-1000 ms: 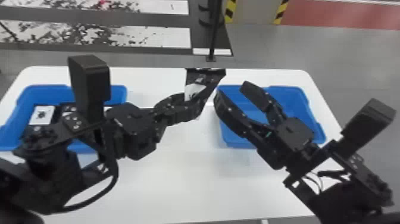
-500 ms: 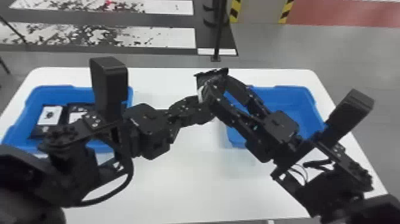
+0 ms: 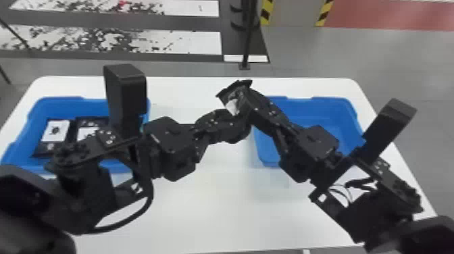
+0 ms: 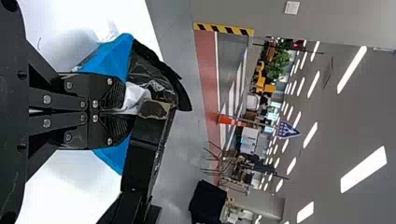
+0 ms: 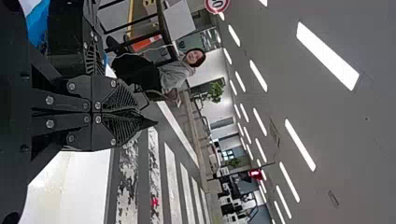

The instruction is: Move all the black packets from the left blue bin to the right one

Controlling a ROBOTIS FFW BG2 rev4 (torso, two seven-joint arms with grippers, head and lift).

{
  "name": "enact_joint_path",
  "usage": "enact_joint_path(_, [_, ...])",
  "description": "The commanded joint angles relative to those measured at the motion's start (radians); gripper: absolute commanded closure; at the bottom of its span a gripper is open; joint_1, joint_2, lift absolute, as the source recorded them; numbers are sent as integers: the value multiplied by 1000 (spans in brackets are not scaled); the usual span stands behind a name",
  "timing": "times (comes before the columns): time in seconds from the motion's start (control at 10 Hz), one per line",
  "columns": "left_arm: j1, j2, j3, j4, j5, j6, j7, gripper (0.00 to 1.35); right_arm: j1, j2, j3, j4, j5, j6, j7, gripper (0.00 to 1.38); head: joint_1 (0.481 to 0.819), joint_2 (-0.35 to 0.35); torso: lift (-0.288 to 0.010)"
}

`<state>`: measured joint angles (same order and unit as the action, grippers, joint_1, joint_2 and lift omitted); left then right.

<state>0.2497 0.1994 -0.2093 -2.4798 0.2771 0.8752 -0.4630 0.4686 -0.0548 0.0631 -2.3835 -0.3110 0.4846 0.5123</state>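
In the head view, a black packet [image 3: 233,93] with a white patch is held above the table between the two bins. My left gripper [image 3: 238,123] is shut on its lower part and my right gripper [image 3: 248,98] on its other side. The left wrist view shows the crumpled packet [image 4: 152,77] at the tips of the left gripper [image 4: 123,112]. In the right wrist view, the right gripper [image 5: 140,115] has its fingers together, a dark edge of the packet [image 5: 148,122] at their tips. Two black packets [image 3: 55,130] [image 3: 91,122] lie in the left blue bin [image 3: 20,148].
The right blue bin [image 3: 337,111] stands on the white table [image 3: 216,209], partly beneath the right arm. The left arm crosses the left bin's near right part. Both grippers meet over the middle of the table, close together. A dark pole [image 3: 248,37] stands behind the table.
The right gripper has moved left to the packet and closed on it. The left gripper has shifted slightly right, and the packet has tilted between them.
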Motion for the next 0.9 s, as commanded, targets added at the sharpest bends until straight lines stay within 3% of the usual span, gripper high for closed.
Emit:
enact_joint_path(0.0, [1, -2, 2, 0, 2, -9, 1, 1211, 0, 0, -5, -6, 16, -1, 2, 1285, 695, -80, -140])
enact_joint_path(0.1, [6, -3, 8, 0, 6, -9, 4, 1174, 0, -2, -9, -6, 16, -1, 3, 1285, 695, -84, -140])
enact_joint_path(0.3, [52, -25, 66, 19, 46, -28, 17, 334, -2, -2, -29, -11, 28, -1, 5, 1285, 695, -83, -140])
enact_joint_path(0.4, [82, -32, 100, 19, 46, -26, 17, 121, -15, -2, -57, -1, 42, -1, 3, 1285, 695, -80, -140])
enact_joint_path(0.8, [190, -37, 173, -5, 102, -109, 17, 111, -150, -14, -177, 154, 108, -60, -21, 1285, 695, -92, -140])
